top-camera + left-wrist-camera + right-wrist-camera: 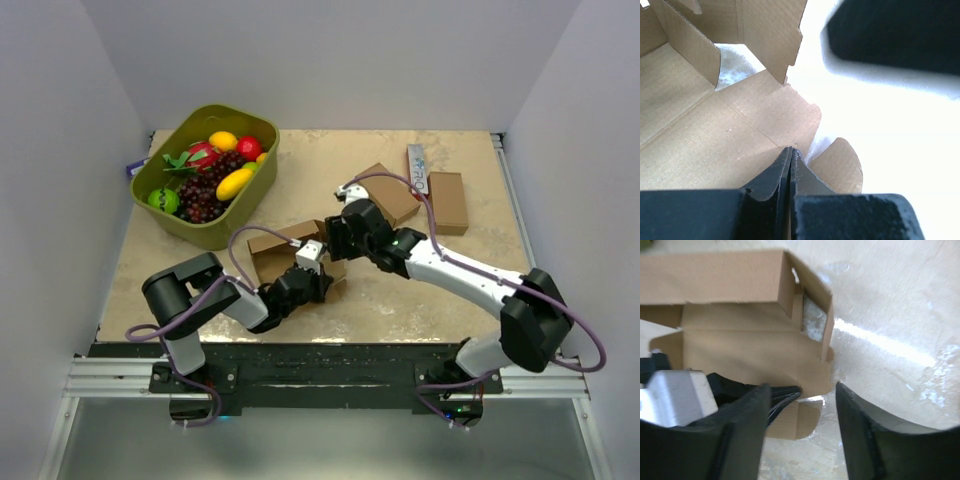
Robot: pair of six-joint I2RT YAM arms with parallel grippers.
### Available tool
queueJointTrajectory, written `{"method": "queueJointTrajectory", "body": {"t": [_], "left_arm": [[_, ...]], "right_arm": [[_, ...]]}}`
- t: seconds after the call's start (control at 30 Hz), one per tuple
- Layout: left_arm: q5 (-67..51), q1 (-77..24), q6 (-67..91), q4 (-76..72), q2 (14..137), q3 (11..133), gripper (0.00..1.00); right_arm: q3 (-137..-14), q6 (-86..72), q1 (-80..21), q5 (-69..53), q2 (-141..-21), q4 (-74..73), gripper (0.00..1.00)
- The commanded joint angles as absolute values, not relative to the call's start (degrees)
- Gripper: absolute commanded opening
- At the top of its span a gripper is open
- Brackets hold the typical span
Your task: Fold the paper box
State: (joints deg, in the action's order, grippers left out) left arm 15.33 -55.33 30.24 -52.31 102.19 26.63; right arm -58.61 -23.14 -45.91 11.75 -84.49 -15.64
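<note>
Two grippers meet the paper box (272, 252) at the middle of the table (380, 312), its length roughly left-right; the left gripper (790, 156), pressed together, touches its near edge; the right gripper (802, 388) hangs spread by the corner flap (803, 425)

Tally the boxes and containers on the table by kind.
Flapped paper box: 1
Plain brown boxes: 2
White printed carton: 1
Green fruit bin: 1
Total: 5
</note>
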Motion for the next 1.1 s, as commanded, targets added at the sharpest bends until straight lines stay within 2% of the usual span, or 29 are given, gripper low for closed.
{"method": "queueJointTrajectory", "body": {"t": [0.0,0.13,0.23,0.47,0.63,0.67,0.77,0.83,0.93,1.07], "left_arm": [[14.42,-55.63,26.28,-49.04,100.73,23.91,0.05],[12.92,-55.63,23.30,-46.16,97.13,25.13,0.06],[12.74,-55.63,21.98,-42.29,94.75,27.07,0.13],[13.09,-55.63,21.01,-35.26,86.33,27.51,0.43],[16.51,-55.55,21.27,-23.69,77.45,27.51,0.58],[17.31,-55.11,21.70,-21.21,73.52,27.86,0.65],[16.44,-50.03,24.43,-9.35,65.52,30.14,0.77],[14.86,-44.42,26.10,-1.98,61.72,30.93,0.82],[16.69,-39.40,26.89,5.25,54.17,31.38,0.85],[16.53,-32.80,27.16,6.68,51.33,29.97,0.89]], "right_arm": [[-60.74,-21.62,-40.27,12.40,-80.43,-14.69,0.66],[-59.76,-19.26,-33.85,10.20,-82.26,-10.99,0.75],[-61.25,-18.11,-33.31,9.93,-86.46,-10.72,0.78],[-60.56,-18.81,-33.22,8.09,-89.82,-8.26,0.81],[-60.47,-17.58,-33.22,8.00,-91.23,-6.77,0.81],[-60.47,-17.49,-33.22,8.09,-91.67,-6.59,0.81],[-60.29,-17.05,-33.22,8.09,-92.28,-5.72,0.80],[-60.12,-16.79,-33.31,8.17,-92.46,-5.01,0.80],[-60.29,-16.26,-33.31,7.56,-93.34,-3.96,0.79],[-60.82,-16.43,-33.31,7.38,-94.57,-2.82,0.79]]}}
